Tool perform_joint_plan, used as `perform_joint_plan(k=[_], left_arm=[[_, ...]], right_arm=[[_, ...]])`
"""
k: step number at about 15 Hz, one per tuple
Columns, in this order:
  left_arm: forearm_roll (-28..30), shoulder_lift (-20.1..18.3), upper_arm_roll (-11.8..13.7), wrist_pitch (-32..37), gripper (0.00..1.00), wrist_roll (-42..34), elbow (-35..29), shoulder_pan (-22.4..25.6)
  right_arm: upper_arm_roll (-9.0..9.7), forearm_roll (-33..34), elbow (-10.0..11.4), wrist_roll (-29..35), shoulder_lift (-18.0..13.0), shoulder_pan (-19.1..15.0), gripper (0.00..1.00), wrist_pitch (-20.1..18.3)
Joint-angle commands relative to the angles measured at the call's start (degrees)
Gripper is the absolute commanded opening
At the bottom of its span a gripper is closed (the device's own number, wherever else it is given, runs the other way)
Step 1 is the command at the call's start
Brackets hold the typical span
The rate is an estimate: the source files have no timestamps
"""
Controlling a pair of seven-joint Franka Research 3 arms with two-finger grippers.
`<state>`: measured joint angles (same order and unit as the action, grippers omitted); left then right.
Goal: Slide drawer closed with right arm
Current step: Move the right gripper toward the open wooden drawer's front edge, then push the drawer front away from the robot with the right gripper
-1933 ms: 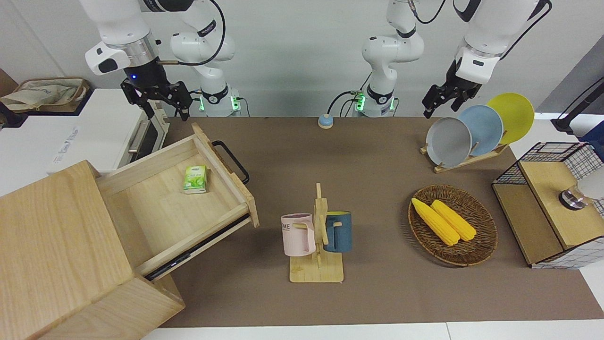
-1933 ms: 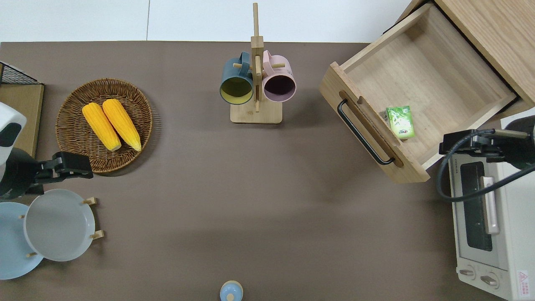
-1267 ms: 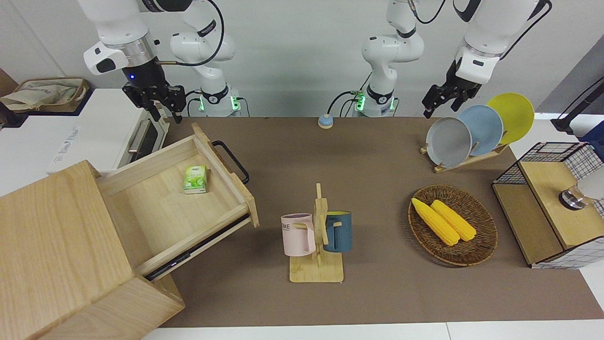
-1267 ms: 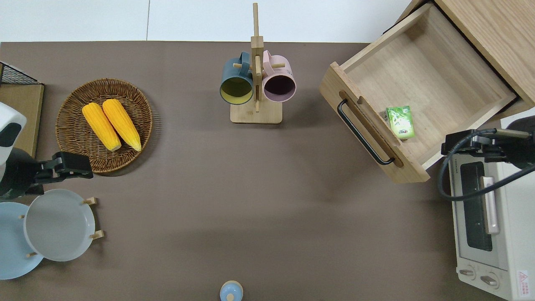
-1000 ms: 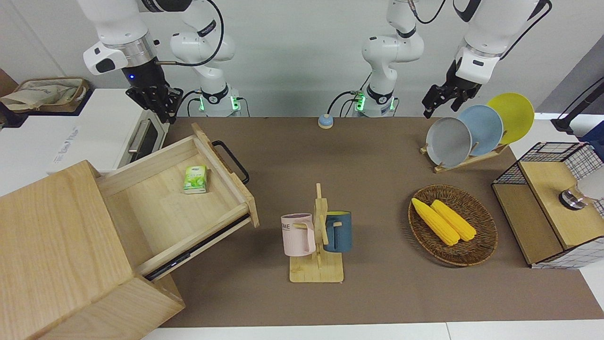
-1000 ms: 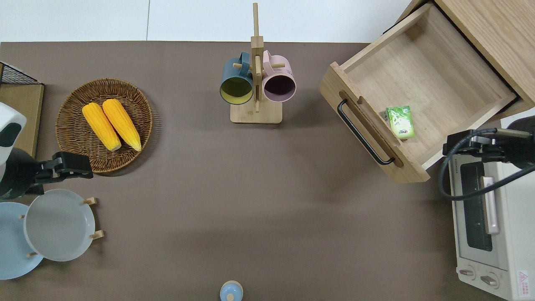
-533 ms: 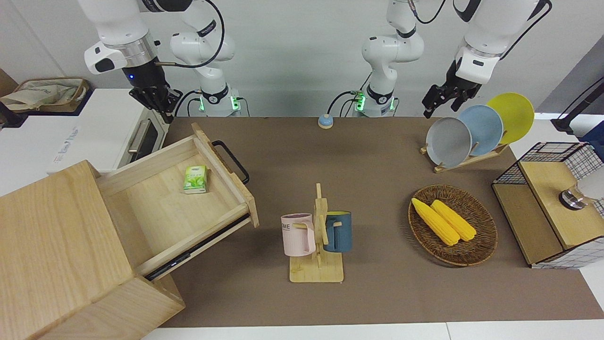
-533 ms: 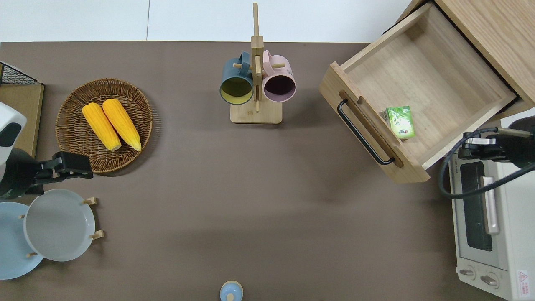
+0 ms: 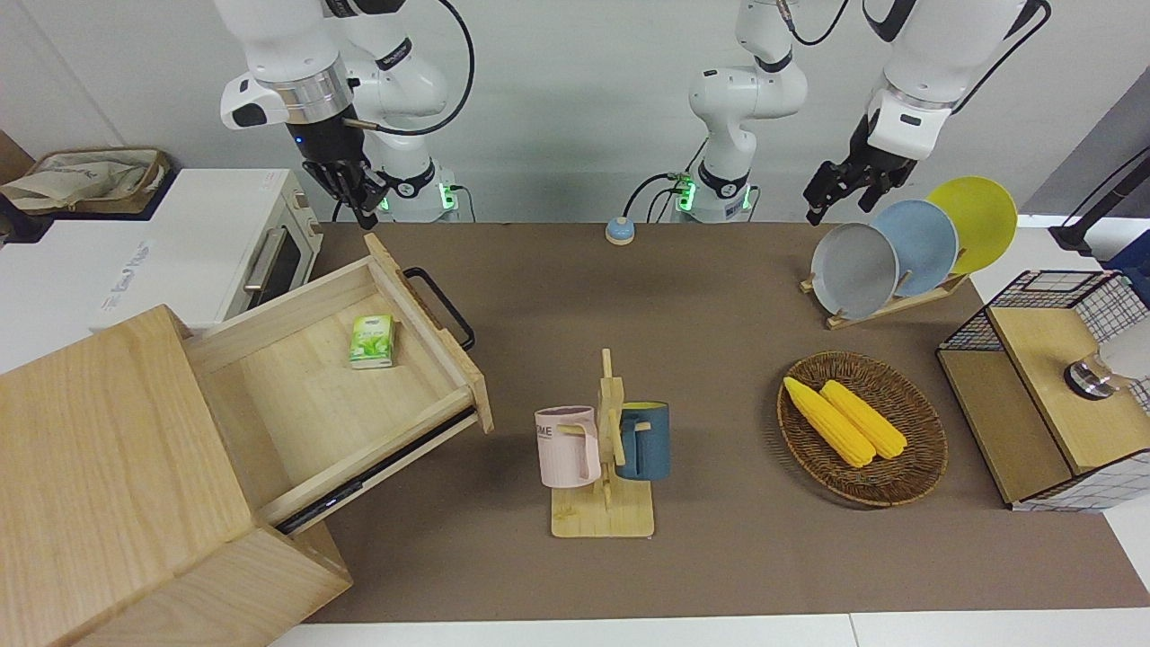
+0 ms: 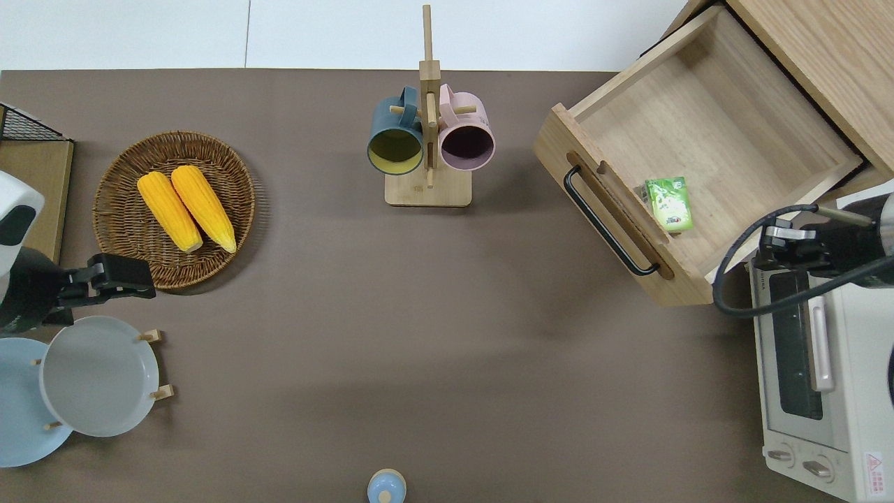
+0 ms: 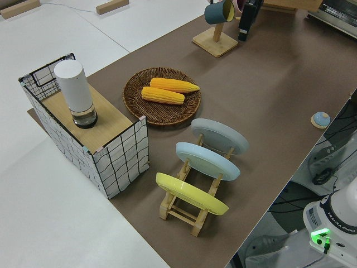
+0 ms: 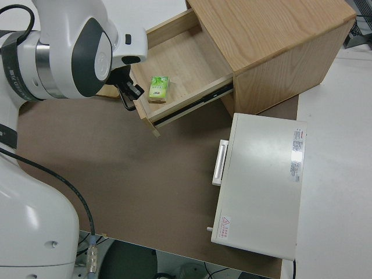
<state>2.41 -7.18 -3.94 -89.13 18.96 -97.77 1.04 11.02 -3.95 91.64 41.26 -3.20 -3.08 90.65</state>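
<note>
The drawer (image 9: 341,377) stood pulled fully out of its cabinet (image 9: 108,467) at the right arm's end of the surface (image 9: 683,296), a small green packet (image 9: 372,341) lying inside, so the closing push had not begun. The right tool (image 9: 358,199) hung in the air near the drawer's corner by the toaster oven (image 10: 810,377), touching nothing; I could not tell whether its fingers were apart. The left arm was parked. Bare surface lay open before the black handle (image 9: 440,308), the mug stand (image 9: 604,449) standing well apart.
</note>
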Motion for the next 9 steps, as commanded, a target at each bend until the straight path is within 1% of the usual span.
perform_joint_plan(k=[1,3,4,5,7,9], left_arm=[[0.05,-0.47,0.25,0.89,0.99,-0.51,0.21,-0.07],[0.05,-0.47,0.25,0.89,0.99,-0.51,0.21,-0.07],[0.05,-0.47,0.25,0.89,0.99,-0.51,0.21,-0.07],[0.05,-0.47,0.25,0.89,0.99,-0.51,0.21,0.02],[0.05,-0.47,0.25,0.89,0.99,-0.51,0.21,-0.07],[0.05,-0.47,0.25,0.89,0.99,-0.59,0.21,-0.07]], right_arm=[[3.82,-1.14,-0.85,12.31,0.47,0.18,0.0,-0.74],[5.4,-0.97,-0.68,18.73,0.3,0.53,0.0,-0.22],[6.46,-0.79,-0.5,20.94,0.3,1.22,0.0,0.05],[7.16,-0.44,0.2,22.88,0.3,1.75,0.0,0.75],[8.48,0.17,2.74,27.7,0.21,3.16,0.0,3.99],[9.72,2.01,4.41,31.58,0.47,4.56,0.0,6.45]])
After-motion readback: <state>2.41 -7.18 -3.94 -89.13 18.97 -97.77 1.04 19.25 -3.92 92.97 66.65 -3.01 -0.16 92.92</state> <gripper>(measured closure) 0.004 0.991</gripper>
